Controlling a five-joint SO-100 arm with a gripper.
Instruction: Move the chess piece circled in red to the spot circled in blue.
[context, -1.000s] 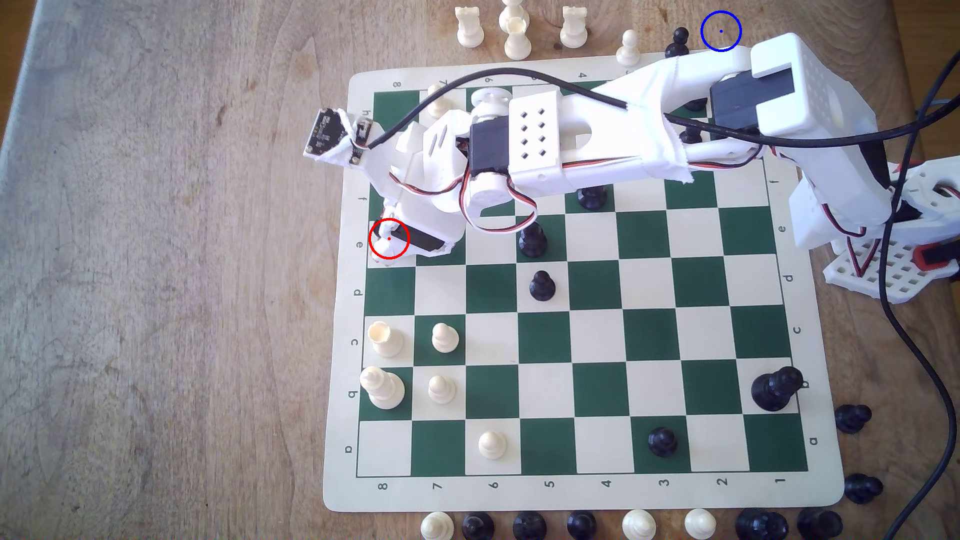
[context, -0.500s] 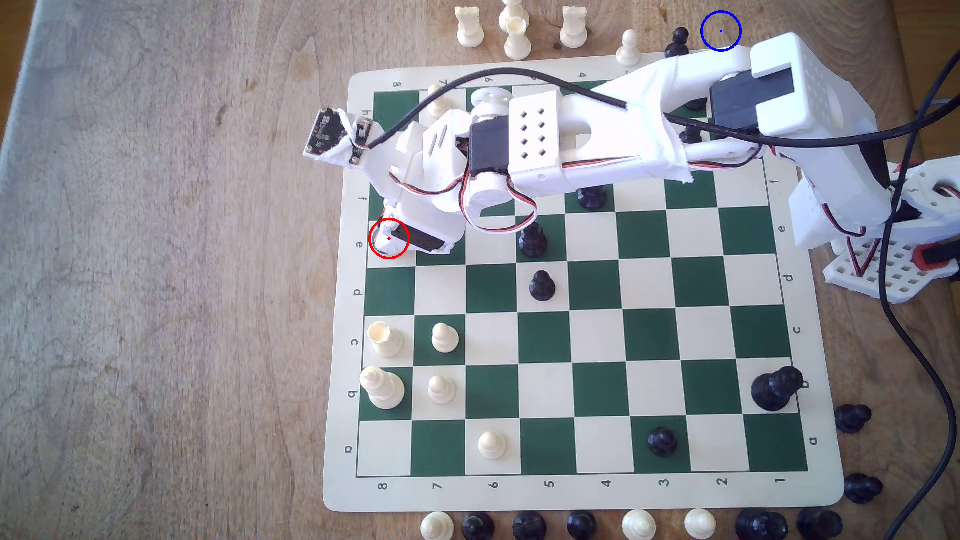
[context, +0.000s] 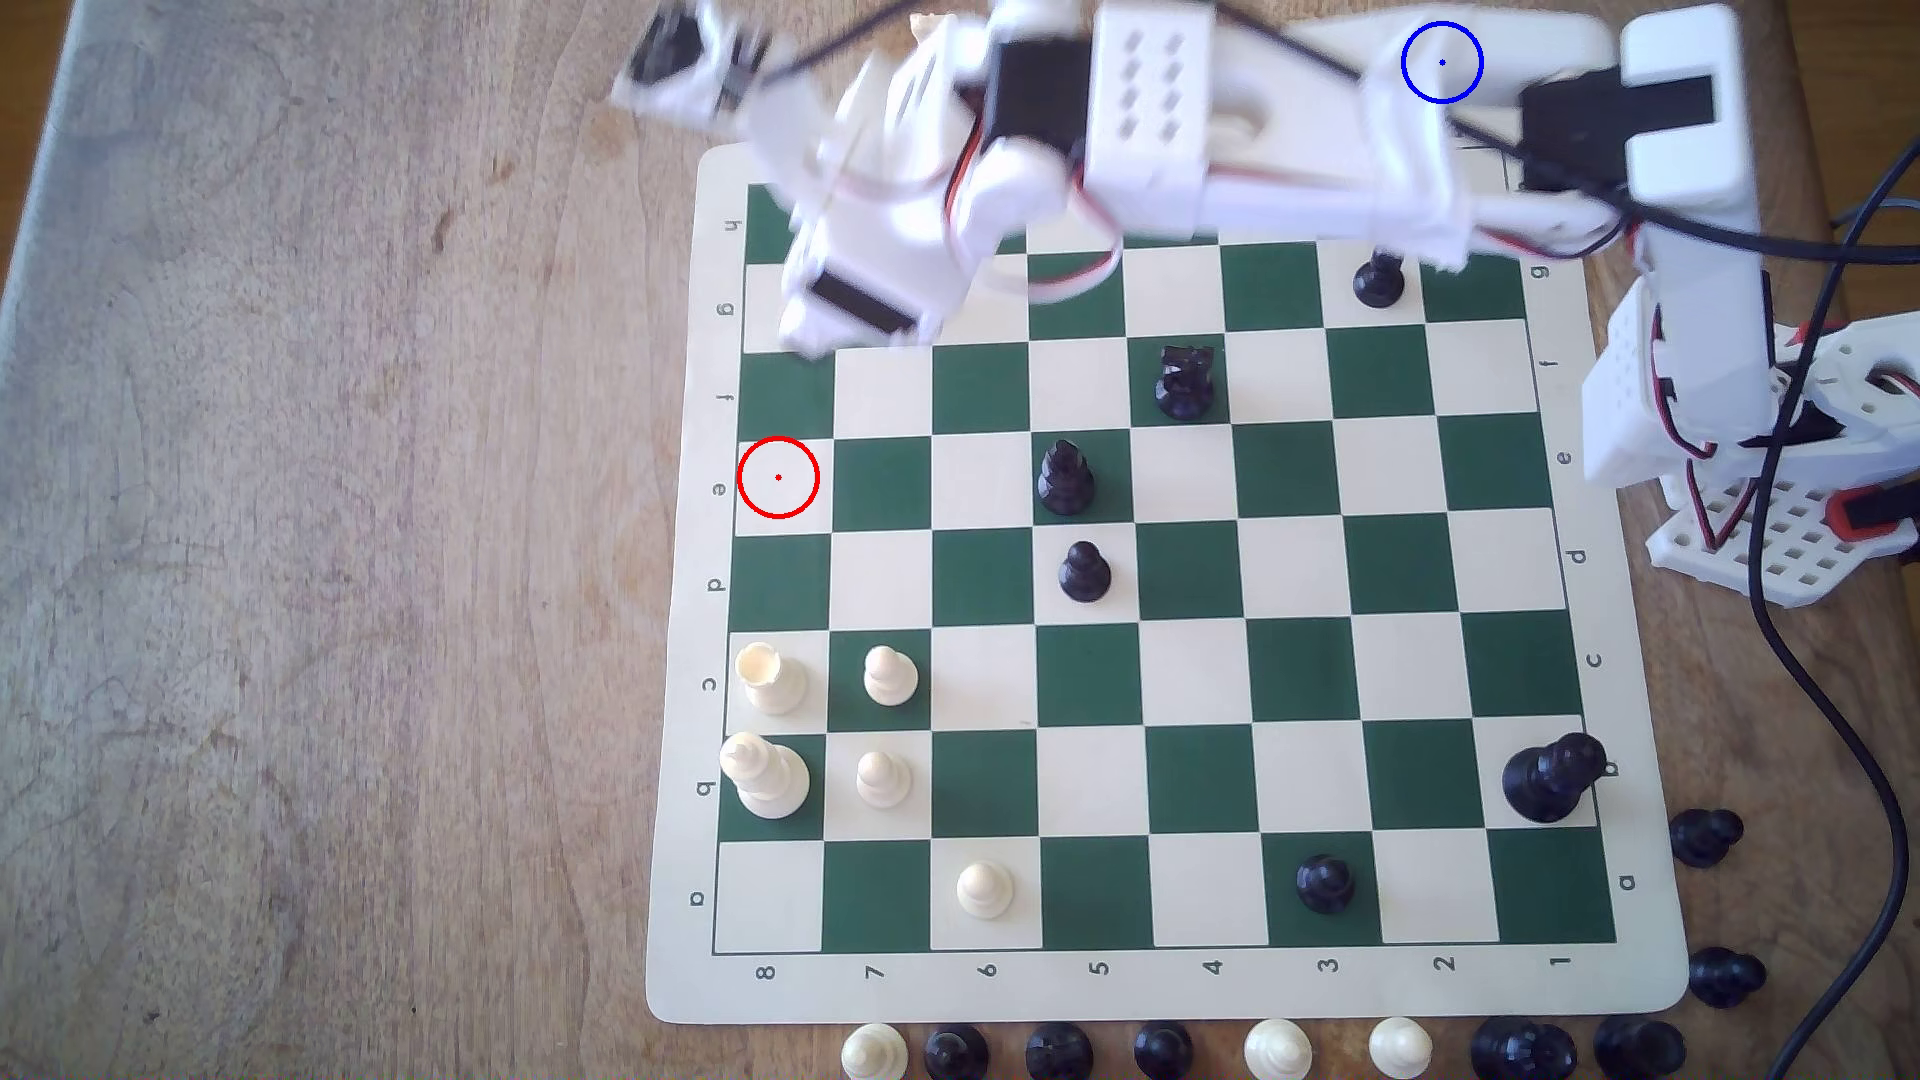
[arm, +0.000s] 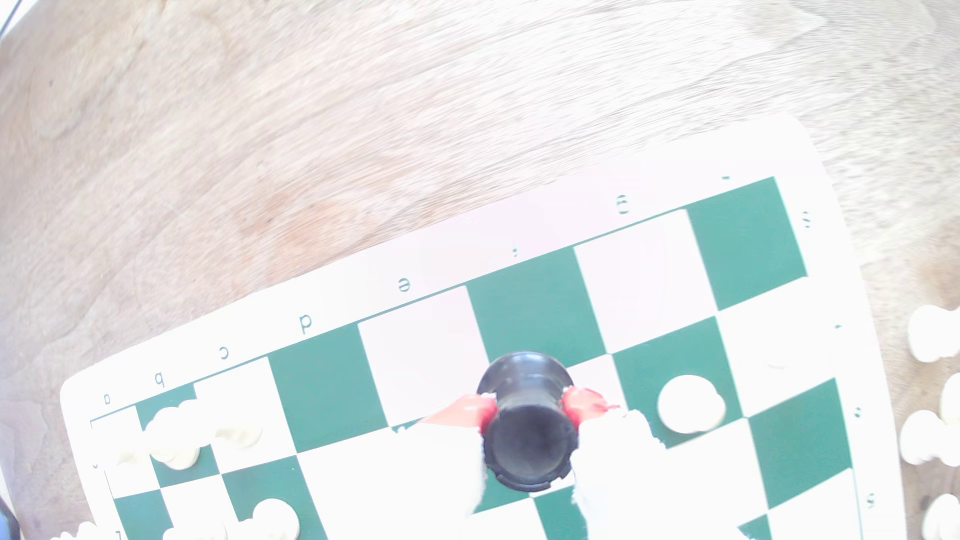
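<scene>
With the claw clenched on the chess piece and holding it above the board's far-left squares in the exterior view, carry it high over the far-side pieces and lower it gently inside the blue ring on the desk

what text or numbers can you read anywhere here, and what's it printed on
"8 7 6 5 4 3 2 1": chessboard mat margin, lower edge of the exterior view.
"a b c d e f g h": mat's left margin, exterior view.
"a b c d e f g": mat's right margin there.
"a b c d e": mat margin in the wrist view; further marks are blurred.
</scene>
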